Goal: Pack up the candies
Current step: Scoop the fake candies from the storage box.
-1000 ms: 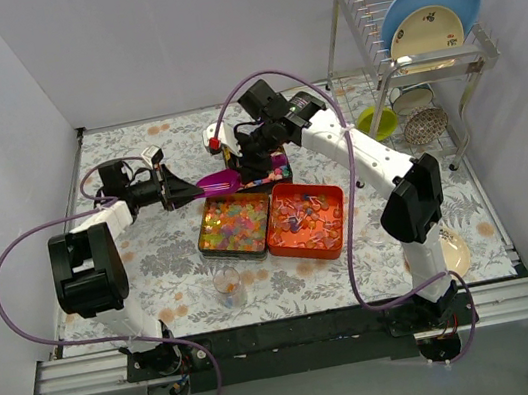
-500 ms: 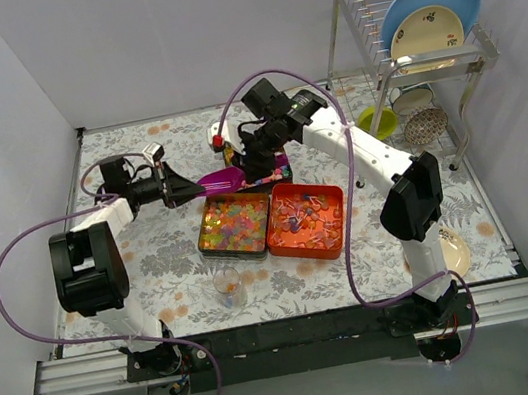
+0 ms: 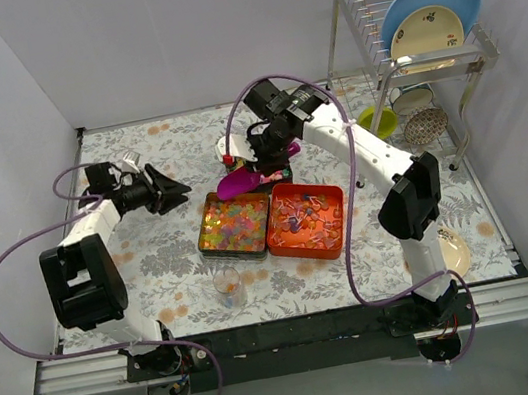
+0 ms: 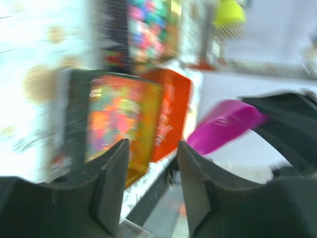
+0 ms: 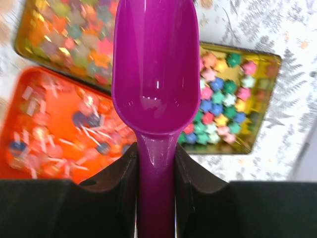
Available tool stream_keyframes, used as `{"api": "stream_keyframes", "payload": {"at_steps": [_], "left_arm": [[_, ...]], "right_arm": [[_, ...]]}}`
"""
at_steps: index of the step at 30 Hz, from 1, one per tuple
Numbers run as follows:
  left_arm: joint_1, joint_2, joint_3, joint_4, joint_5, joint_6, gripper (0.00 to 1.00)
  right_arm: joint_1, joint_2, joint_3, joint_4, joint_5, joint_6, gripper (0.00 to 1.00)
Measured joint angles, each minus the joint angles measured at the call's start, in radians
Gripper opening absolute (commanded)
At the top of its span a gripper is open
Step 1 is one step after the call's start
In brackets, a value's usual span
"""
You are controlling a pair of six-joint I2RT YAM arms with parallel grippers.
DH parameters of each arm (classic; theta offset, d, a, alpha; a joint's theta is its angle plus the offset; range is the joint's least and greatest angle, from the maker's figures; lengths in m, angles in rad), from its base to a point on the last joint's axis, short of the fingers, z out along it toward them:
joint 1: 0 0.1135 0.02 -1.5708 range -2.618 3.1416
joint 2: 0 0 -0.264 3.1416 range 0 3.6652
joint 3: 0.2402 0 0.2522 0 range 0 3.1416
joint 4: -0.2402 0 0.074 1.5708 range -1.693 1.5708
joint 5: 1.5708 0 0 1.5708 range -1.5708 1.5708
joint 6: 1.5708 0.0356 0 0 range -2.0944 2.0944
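Observation:
My right gripper (image 3: pixel 258 161) is shut on the handle of the purple scoop (image 3: pixel 238 182), whose empty bowl hangs over the trays' far edge. In the right wrist view my right gripper (image 5: pixel 156 154) holds the scoop (image 5: pixel 153 74) above three trays. These are a gold tray of pastel star candies (image 5: pixel 225 96), a gold tray of multicoloured candies (image 5: pixel 64 34) and an orange tray of clear-wrapped candies (image 5: pixel 49 129). From above, the multicoloured tray (image 3: pixel 235 225) and the orange tray (image 3: pixel 305 219) lie side by side. My left gripper (image 3: pixel 173 187) is open and empty, left of the scoop. Its view is blurred, with my left gripper (image 4: pixel 152 148) showing a clear gap.
A small clear cup (image 3: pixel 228 283) stands near the front, below the gold tray. A dish rack (image 3: pixel 420 39) with plates fills the back right, with a green bowl (image 3: pixel 376 121) beside it. A plate (image 3: pixel 453 253) lies by the right arm's base.
My left gripper has let go of the scoop and drawn back to the left. The right gripper now holds the scoop alone and has swung it toward the trays.

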State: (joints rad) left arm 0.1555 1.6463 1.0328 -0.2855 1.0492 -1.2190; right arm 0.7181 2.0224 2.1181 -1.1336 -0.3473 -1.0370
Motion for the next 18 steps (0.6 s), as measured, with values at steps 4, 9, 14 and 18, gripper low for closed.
{"api": "stream_keyframes", "payload": {"at_steps": [4,9,14,18], "left_arm": [[0.036,-0.062,-0.082,-0.082,-0.188,-0.014,0.28],[0.044,-0.099,-0.231,-0.150,-0.309,-0.077,0.31],[0.045,-0.103,-0.294,-0.188,-0.346,-0.124,0.48],[0.045,-0.100,-0.306,-0.165,-0.334,-0.157,0.50]], "right_arm": [[0.006,0.038,0.070,-0.051,0.125,-0.141,0.01],[0.035,0.098,0.083,-0.074,0.293,-0.270,0.01],[0.095,0.145,0.082,-0.090,0.433,-0.365,0.01],[0.144,0.146,0.080,-0.092,0.531,-0.439,0.01]]}}
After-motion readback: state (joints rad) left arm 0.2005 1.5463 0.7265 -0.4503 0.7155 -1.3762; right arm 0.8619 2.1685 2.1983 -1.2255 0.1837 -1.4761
